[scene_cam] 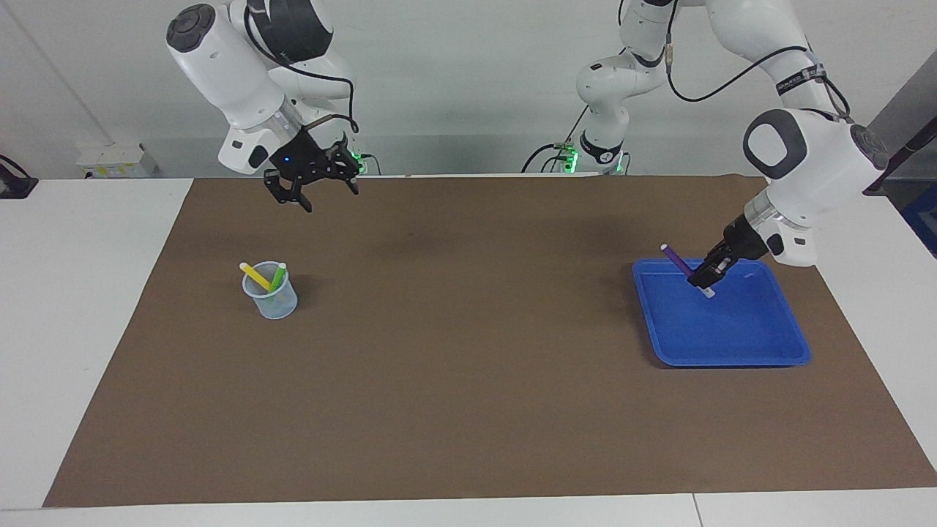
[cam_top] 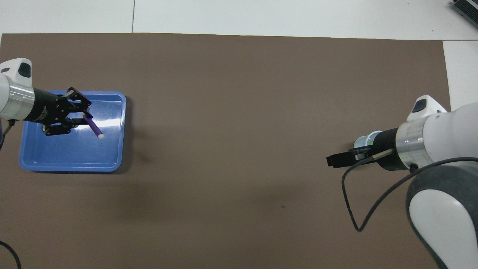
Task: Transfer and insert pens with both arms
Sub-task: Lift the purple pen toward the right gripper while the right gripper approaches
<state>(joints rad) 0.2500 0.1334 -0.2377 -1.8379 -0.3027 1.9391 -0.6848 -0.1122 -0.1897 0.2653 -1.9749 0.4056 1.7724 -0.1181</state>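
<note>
I see the left gripper (scene_cam: 707, 279) up over the blue tray (scene_cam: 761, 356), its jaws pinching the purple pen (scene_cam: 677, 261), which tilts out above the tray's rim toward mid-counter. The right gripper (scene_cam: 313, 190) hangs with jaws spread over bare brown mat (scene_cam: 468, 380). The yellow pen (scene_cam: 255, 277) and green pen (scene_cam: 277, 278) lean in the clear cup (scene_cam: 272, 298). A wide bare stretch of mat lies between cup and tray.

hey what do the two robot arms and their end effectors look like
Both arms are glossy white, rounded segments with dark grey joint covers and a silver wrist ring. Each ends in a black two-fingered end effector: left end effector, right end effector. Loose black cables run along both arms; the left arm also wears a dark band with pale lettering.
</note>
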